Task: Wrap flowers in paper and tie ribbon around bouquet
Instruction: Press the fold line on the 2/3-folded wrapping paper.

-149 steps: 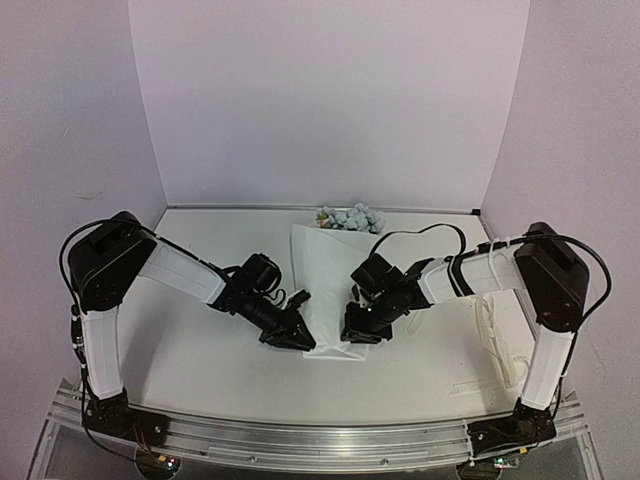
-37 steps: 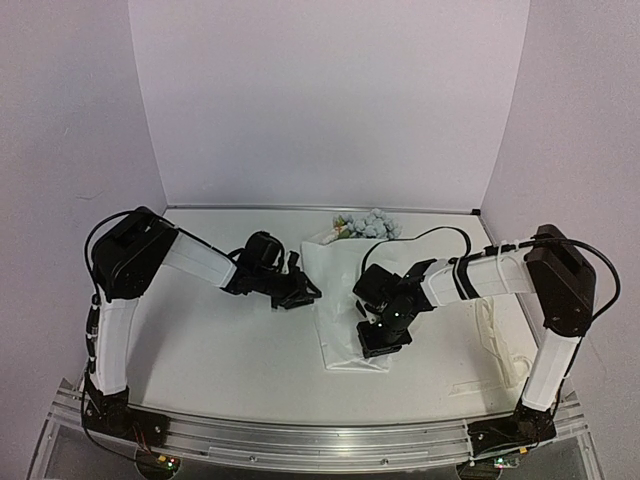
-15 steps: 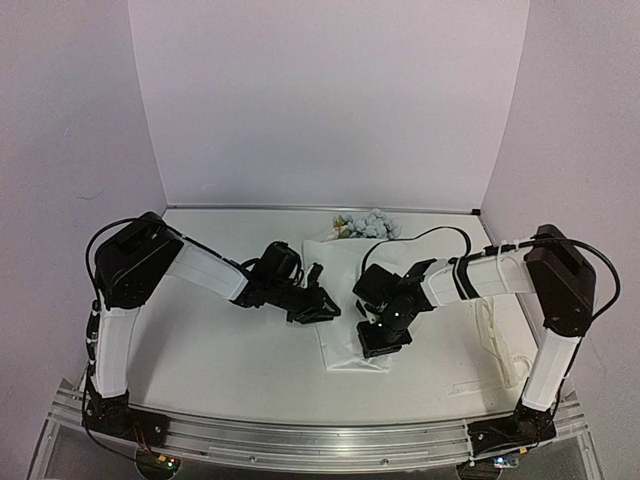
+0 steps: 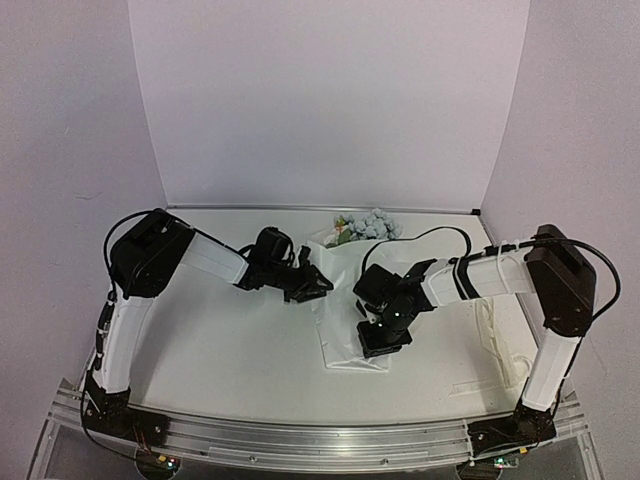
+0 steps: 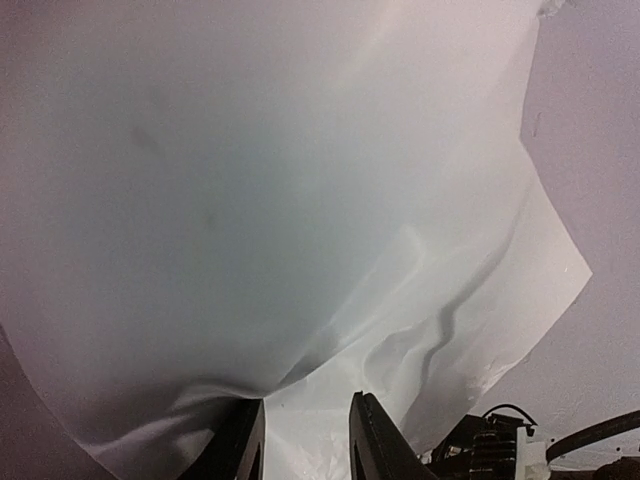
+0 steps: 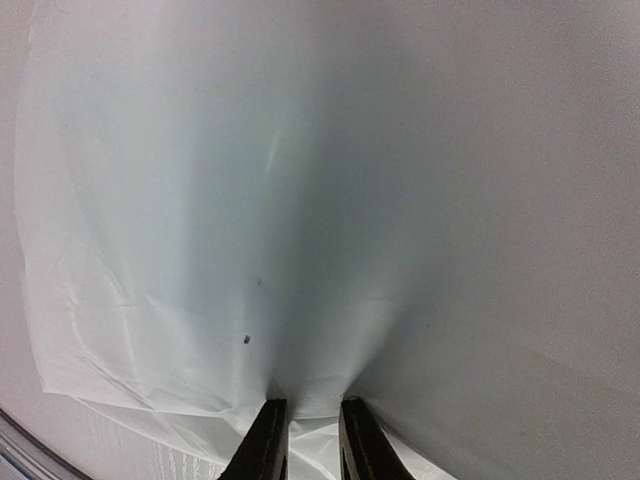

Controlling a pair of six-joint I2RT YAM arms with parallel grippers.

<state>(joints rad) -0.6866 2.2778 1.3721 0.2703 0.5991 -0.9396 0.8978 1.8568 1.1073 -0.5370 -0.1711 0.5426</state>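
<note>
A thin white wrapping paper sheet (image 4: pixel 336 335) lies on the counter (image 4: pixel 230 340), with pale blue artificial flowers (image 4: pixel 368 224) at its far end. The left pincer (image 4: pixel 320 283), narrow, pinches its left edge; the right pincer (image 4: pixel 378 345), narrow, pinches its near part.

The flowers (image 4: pixel 368 223) lie at the paper (image 4: pixel 340 345)'s far end, the ribbon (image 4: pixel 498 335) well to its right.

The left gripper (image 4: pixel 316 282) and the right gripper (image 4: pixel 379 344) reach toward the middle, each with 2 jaws pinched nearly together.
</note>
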